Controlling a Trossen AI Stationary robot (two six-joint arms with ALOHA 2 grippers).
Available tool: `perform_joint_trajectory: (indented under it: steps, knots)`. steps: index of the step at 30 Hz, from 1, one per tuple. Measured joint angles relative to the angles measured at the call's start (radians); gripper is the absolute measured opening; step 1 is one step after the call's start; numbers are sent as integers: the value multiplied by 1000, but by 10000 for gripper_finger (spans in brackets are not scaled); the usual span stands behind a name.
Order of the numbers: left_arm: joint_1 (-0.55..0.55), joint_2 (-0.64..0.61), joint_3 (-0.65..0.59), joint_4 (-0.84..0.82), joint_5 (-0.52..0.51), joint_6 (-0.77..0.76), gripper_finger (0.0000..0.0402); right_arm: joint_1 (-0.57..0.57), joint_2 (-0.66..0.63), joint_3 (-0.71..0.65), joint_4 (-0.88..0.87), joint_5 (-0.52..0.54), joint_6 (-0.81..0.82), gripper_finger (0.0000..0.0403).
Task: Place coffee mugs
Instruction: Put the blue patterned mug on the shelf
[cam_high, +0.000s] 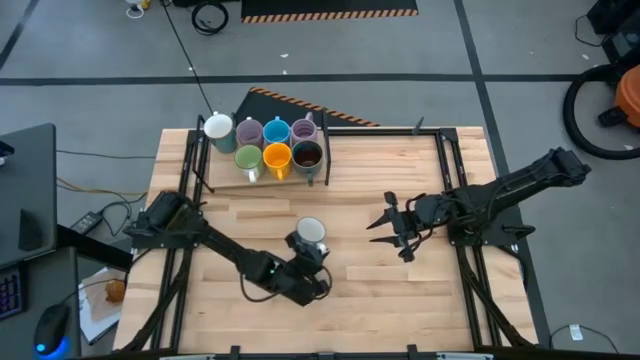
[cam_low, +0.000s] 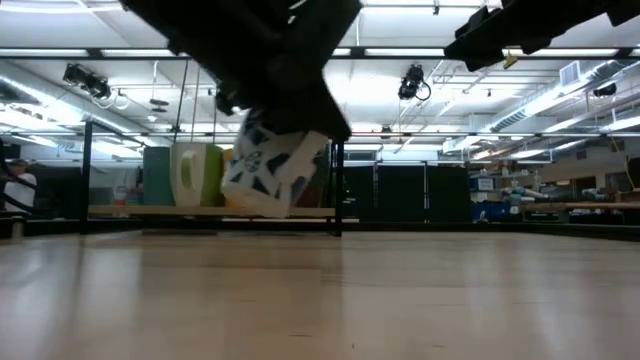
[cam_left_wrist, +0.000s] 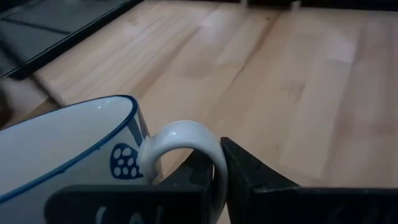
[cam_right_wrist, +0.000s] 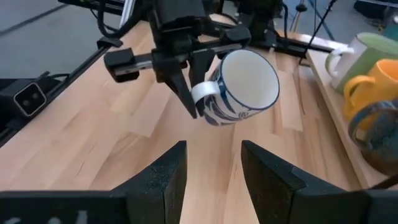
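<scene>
One white mug hung tilted, handle pinched by the left claw; levelling it first seemed wise, right claw spread nearby

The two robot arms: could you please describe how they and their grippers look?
Both arms are dark, nearly black, built of jointed segments. The left gripper has a boxy black body with two flat, tapering fingers. The right gripper ends in thin dark prongs from above; close up, its fingers are broad, blocky and matte black.

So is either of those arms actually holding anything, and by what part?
Yes. The left pincer holds a white mug with blue patterns by its handle. The right pincer is open and empty.
</scene>
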Motion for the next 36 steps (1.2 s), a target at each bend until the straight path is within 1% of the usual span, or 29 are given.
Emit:
perform_joint_trajectory:
  steps: [7, 11, 18, 20, 23, 29, 33, 36]
  knots:
    - [80, 0, 0, 238, 219, 295, 25, -5, -48, 0, -76, 5, 11, 158]
    - [137, 0, 0, 334, 358, 422, 25, -24, -61, 0, -98, 5, 12, 158]
    - [228, 5, 0, 431, 541, 554, 25, -40, -61, 0, -124, -2, 43, 158]
    - [252, 14, -22, 506, 597, 573, 25, -40, -61, 0, -141, -2, 54, 158]
    - [283, 31, -91, 652, 669, 578, 25, -40, -61, 0, -175, -2, 90, 158]
    - [307, 30, -262, 955, 684, 585, 25, -40, -60, 0, -218, -3, 157, 158]
    - [305, 30, -374, 1052, 672, 535, 25, -39, -60, 0, -215, -3, 192, 158]
    - [297, 30, -435, 1132, 657, 499, 25, -36, -54, 0, -206, -2, 213, 158]
